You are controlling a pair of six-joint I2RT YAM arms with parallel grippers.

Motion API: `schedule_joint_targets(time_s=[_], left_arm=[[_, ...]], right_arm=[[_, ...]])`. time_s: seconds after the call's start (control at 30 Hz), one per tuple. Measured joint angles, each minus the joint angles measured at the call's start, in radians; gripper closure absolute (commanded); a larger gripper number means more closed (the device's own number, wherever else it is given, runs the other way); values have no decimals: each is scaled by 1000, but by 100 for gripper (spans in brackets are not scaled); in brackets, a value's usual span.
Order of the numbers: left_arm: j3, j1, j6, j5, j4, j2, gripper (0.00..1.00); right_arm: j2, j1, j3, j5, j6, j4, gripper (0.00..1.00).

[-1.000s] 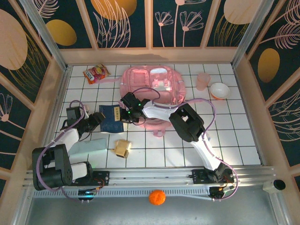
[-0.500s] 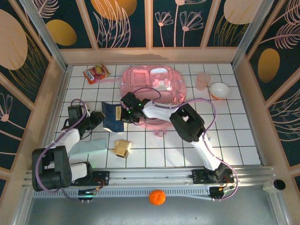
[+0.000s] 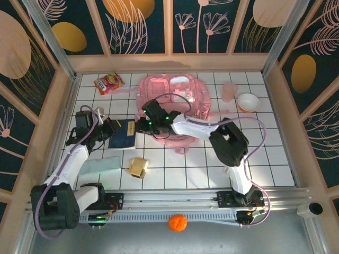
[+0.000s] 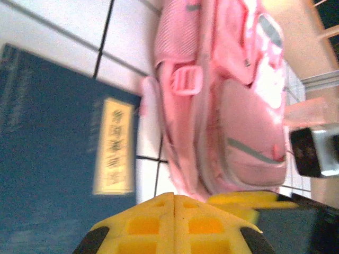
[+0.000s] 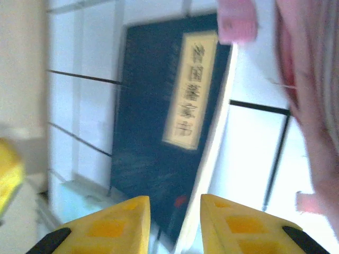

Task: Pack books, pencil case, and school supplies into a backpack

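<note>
The thin navy book [image 3: 123,135] with a yellow label lies on the white tiles left of the pink backpack [image 3: 175,95]. My right gripper [image 3: 142,126] is open at the book's right edge. In its wrist view the book [image 5: 159,121] has its white page edge running down between the right gripper [image 5: 175,211] fingers. My left gripper [image 3: 108,130] hangs by the book's left edge. In the left wrist view this gripper [image 4: 174,197] is shut, fingertips pressed together with nothing seen between them, above the book [image 4: 53,132] and beside the backpack [image 4: 233,106]. The mint pencil case [image 3: 103,164] and tan box [image 3: 139,167] lie nearer.
A red-orange snack bag [image 3: 108,83] lies at the back left. A pink cup [image 3: 229,91] and a white bowl [image 3: 248,102] stand right of the backpack. Wooden walls close in the tiled floor [image 3: 265,159]. An orange ball [image 3: 177,223] rests in front of the rail.
My right gripper has opened off the book and its arm has lifted. My left gripper has shut, and its arm has lifted beside the book's left edge.
</note>
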Motion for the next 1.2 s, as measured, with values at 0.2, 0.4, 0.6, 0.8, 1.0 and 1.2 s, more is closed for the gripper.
schedule_joint_targets(time_s=[0.2, 0.4, 0.6, 0.8, 1.0, 1.2], left_arm=[[129, 0, 55, 24, -29, -43, 100], [208, 0, 98, 62, -31, -63, 100], [225, 0, 102, 126, -19, -95, 100], [264, 0, 99, 193, 16, -96, 100], [288, 0, 72, 260, 108, -95, 100], [303, -28, 50, 301, 186, -79, 100]], right_arm=[[-195, -1, -58, 19, -3, 85, 64], [-303, -21, -132, 32, -14, 161, 63], [-378, -53, -188, 63, -68, 224, 62], [-527, -105, -268, 111, -121, 307, 60], [-650, -179, -335, 129, -165, 360, 59], [-724, -218, -391, 141, -209, 356, 56]])
